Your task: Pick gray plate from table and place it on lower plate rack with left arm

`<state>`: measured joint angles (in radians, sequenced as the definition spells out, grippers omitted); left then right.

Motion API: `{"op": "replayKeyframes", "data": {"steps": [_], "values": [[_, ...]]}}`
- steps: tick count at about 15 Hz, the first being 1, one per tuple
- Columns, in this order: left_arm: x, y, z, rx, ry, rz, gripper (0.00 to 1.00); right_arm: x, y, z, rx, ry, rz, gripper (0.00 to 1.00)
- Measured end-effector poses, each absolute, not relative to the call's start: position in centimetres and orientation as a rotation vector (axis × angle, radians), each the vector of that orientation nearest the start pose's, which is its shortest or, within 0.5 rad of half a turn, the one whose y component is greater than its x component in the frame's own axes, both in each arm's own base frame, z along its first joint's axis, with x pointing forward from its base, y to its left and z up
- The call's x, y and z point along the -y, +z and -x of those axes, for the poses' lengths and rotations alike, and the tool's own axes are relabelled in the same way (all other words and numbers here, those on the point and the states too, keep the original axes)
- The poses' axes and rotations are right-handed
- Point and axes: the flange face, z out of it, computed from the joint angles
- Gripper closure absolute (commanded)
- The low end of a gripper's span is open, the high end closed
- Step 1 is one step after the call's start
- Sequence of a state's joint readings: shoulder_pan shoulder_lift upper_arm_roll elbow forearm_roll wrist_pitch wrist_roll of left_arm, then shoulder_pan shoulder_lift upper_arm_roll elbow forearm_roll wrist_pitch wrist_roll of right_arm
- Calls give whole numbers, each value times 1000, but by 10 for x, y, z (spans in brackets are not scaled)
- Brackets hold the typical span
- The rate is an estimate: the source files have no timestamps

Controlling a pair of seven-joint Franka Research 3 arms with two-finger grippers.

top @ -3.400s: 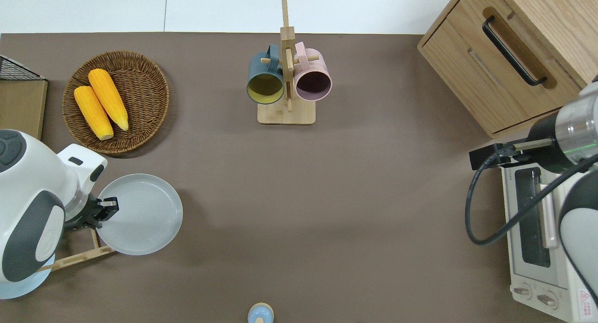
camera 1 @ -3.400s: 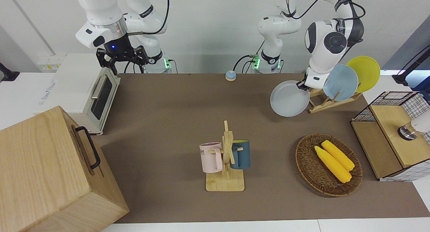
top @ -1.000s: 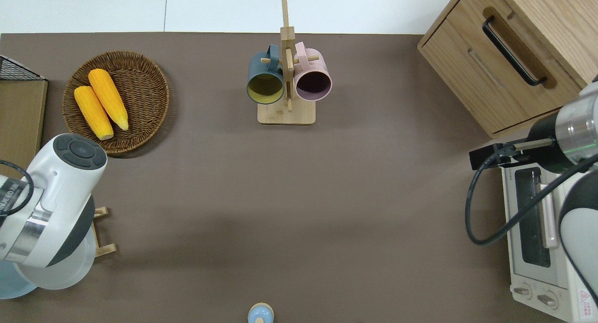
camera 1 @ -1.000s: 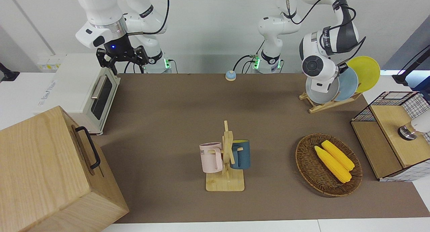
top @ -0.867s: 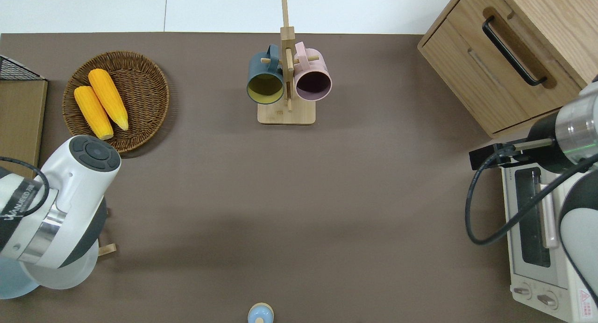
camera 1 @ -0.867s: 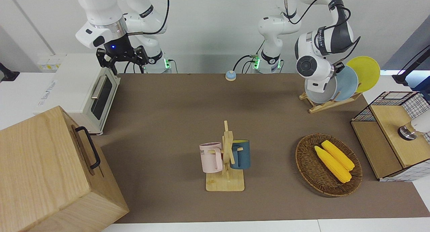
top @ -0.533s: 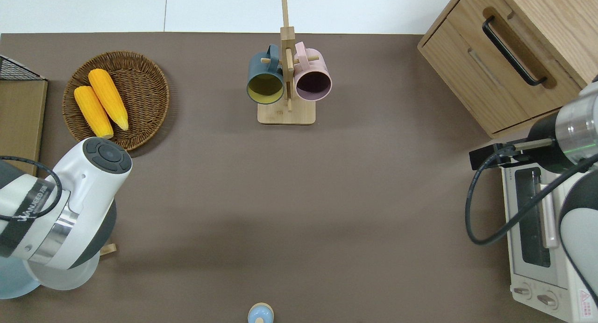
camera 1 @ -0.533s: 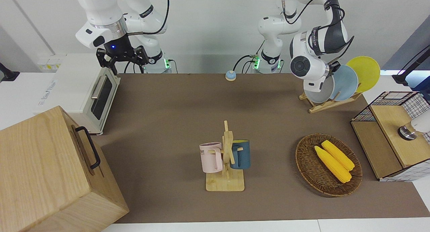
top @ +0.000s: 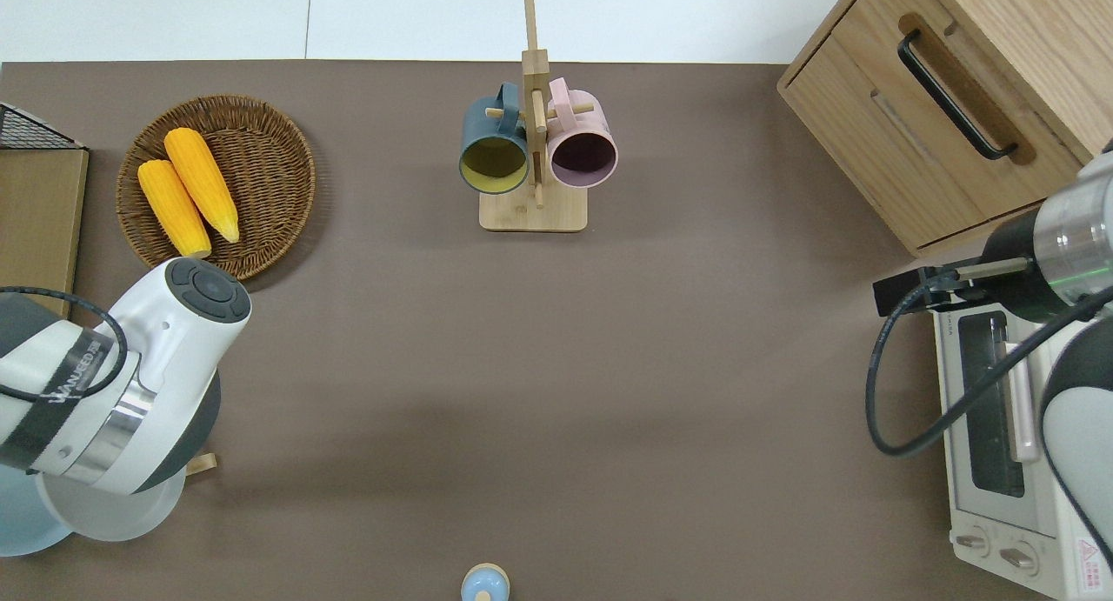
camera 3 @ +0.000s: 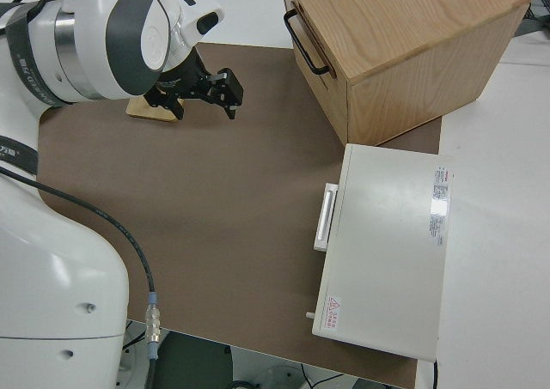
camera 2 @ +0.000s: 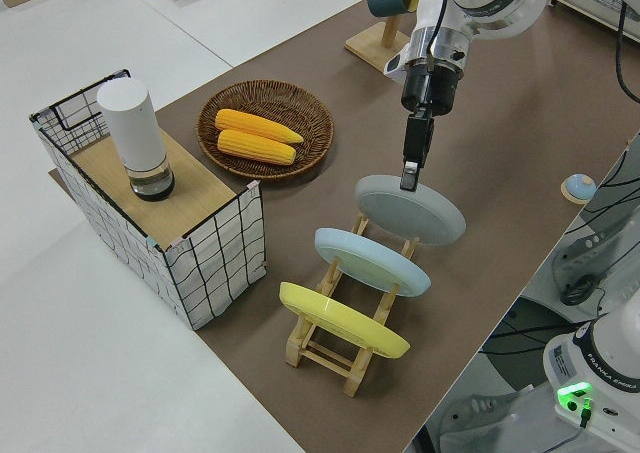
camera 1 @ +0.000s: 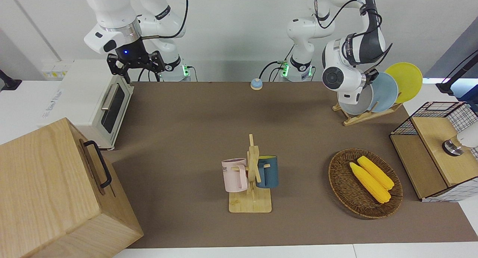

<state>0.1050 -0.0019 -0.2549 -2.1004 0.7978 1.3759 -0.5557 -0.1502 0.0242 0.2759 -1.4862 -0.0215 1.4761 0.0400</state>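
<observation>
One left hand (camera 2: 411,181) clamped on gray plate (camera 2: 410,209) in plate rack (camera 2: 345,358); right arm parked.

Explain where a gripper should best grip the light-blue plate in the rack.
Probably the upper rim of the light-blue plate, from above: it leans in the rack between the gray plate and yellow plate, leaving that edge free.

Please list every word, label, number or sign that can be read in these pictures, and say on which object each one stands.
"ME": on the pink ceramic mug hanging on the wooden mug tree; only these letters show.
Red warning triangle: sticker on the white toaster oven; its wording is too small to read.
Print on the black band of the white left arm: too blurred to read.
</observation>
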Motion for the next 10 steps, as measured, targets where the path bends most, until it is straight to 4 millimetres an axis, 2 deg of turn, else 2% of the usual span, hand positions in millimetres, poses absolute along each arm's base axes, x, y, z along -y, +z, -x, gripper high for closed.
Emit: {"op": "replayKeyframes", "data": {"steps": [7,8,9,10], "values": [[-24,405,-482,285,418,2053,1000,-65,643,-549,133,51,3156,17],[-24,405,-482,286,417,2053,769,-65,643,-549,133,51,3156,17],[-24,405,-482,287,417,2053,598,-65,643,-549,133,51,3156,17],[-23,405,-482,286,416,2053,545,-65,643,-549,133,51,3156,17]]}}
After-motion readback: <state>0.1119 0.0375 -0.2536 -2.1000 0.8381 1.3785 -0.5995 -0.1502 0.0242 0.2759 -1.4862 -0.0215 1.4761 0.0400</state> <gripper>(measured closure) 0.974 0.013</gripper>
